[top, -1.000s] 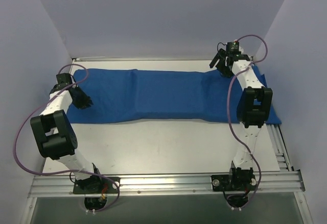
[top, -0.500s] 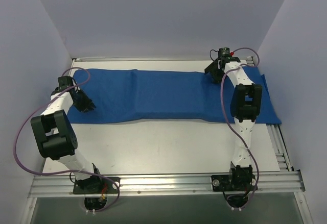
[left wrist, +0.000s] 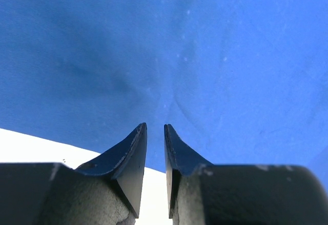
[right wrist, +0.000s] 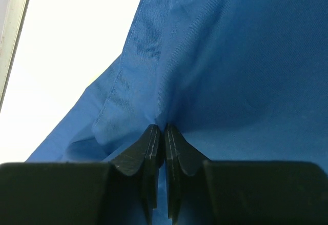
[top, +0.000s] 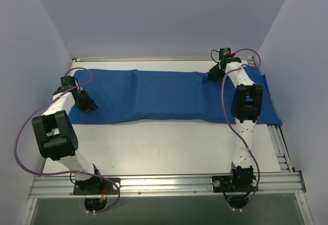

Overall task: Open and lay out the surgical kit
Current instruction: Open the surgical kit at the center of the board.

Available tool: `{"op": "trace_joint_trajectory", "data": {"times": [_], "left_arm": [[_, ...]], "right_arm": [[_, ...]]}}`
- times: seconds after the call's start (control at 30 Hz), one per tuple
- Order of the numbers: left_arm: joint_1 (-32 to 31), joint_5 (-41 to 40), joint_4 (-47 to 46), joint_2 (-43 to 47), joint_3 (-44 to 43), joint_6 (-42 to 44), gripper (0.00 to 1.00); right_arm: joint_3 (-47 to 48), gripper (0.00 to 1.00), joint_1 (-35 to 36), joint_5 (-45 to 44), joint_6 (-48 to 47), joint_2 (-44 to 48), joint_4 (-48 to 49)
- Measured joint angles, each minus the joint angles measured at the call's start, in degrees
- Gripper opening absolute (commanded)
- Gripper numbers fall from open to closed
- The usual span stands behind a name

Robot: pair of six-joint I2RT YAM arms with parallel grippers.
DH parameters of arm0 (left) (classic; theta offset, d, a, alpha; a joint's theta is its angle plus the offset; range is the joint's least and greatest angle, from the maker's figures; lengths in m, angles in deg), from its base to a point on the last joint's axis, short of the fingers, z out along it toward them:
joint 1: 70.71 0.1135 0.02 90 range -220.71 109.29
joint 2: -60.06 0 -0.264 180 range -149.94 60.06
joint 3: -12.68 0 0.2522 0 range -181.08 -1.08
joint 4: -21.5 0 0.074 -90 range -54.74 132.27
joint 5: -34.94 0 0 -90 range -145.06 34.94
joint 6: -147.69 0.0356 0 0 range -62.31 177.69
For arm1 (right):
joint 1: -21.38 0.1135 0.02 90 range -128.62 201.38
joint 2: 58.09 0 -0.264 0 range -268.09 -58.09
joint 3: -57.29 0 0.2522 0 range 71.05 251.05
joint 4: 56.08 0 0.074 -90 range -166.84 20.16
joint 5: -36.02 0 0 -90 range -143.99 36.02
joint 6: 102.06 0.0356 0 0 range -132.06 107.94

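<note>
The surgical kit shows as a large royal-blue cloth wrap (top: 164, 94) lying flat across the far half of the white table; whatever it covers is hidden. My right gripper (top: 212, 75) sits at the cloth's far edge, right of centre. In the right wrist view its jaws (right wrist: 164, 127) are shut on a puckered fold of the cloth (right wrist: 230, 56). My left gripper (top: 89, 106) hovers over the cloth's near-left corner. In the left wrist view it (left wrist: 155, 127) stands open by a narrow gap, with only cloth (left wrist: 230, 56) and bare table behind it.
White tabletop (top: 164, 148) lies in front of the cloth. An aluminium rail (top: 164, 184) carries both arm bases at the near edge. Pale walls close in on the left, right and back. A metal strip (right wrist: 13, 30) borders the table's far edge.
My right gripper came down and left onto the cloth's far edge and closed on a fold. My left gripper drifted slightly farther along the left corner, its gap unchanged.
</note>
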Motion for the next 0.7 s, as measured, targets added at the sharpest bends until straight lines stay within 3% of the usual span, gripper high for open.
{"op": "trace_joint_trajectory", "data": {"times": [0.07,0.7], "left_arm": [[-0.3,0.0,0.3,0.0,0.0,0.0,0.29],[-0.3,-0.1,3.0,5.6,0.4,0.6,0.29]], "right_arm": [[0.0,0.00,0.0,0.0,-0.2,0.0,0.0],[-5.7,0.00,0.1,3.6,-7.0,13.2,0.0]]}}
